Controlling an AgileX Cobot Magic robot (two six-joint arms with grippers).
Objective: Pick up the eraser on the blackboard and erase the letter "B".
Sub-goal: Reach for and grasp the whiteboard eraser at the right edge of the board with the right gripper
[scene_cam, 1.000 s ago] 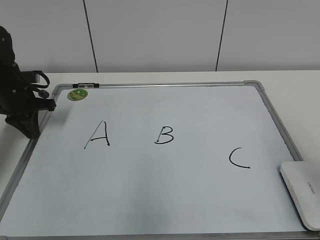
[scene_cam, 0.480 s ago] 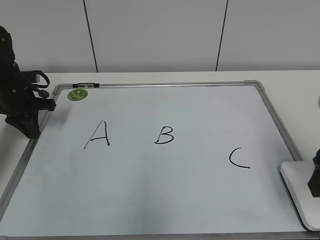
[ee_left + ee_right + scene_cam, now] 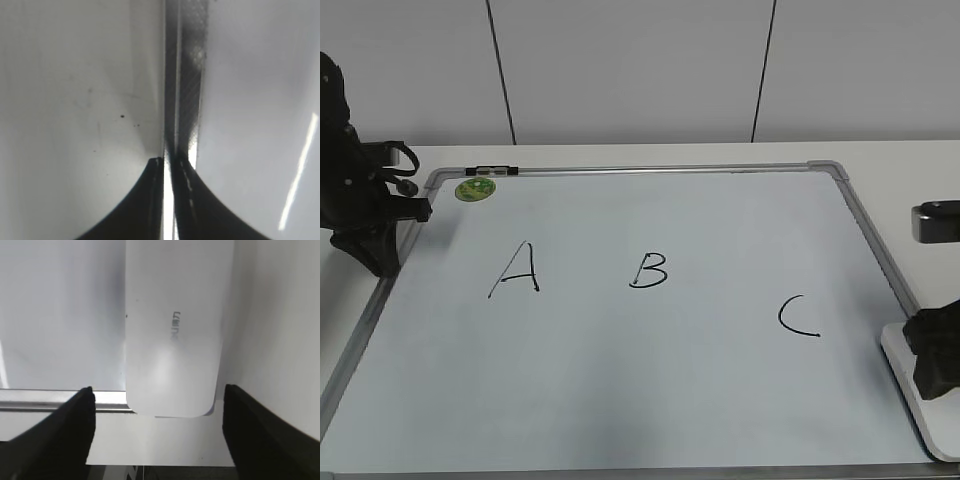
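The blackboard [image 3: 620,380] is a white board with a silver frame, lying flat. It bears black letters A [image 3: 516,269], B [image 3: 649,269] and C [image 3: 797,317]. The white eraser [image 3: 898,352] lies at the board's lower right corner, over the frame. In the right wrist view the eraser [image 3: 172,325] shows grey lettering. My right gripper [image 3: 157,405] is open, its fingers wider than the eraser and on either side of its near end. In the exterior view the right gripper [image 3: 932,355] sits over the eraser. My left gripper [image 3: 167,162] is shut and empty over the board's left frame [image 3: 187,75].
A round green magnet [image 3: 475,187] sits at the board's top left corner, beside a black clip [image 3: 492,170] on the top frame. The left arm [image 3: 360,200] stands at the board's left edge. A white wall rises behind the table.
My right gripper has come into the exterior view from the right and moved over the eraser. The left arm has not moved.
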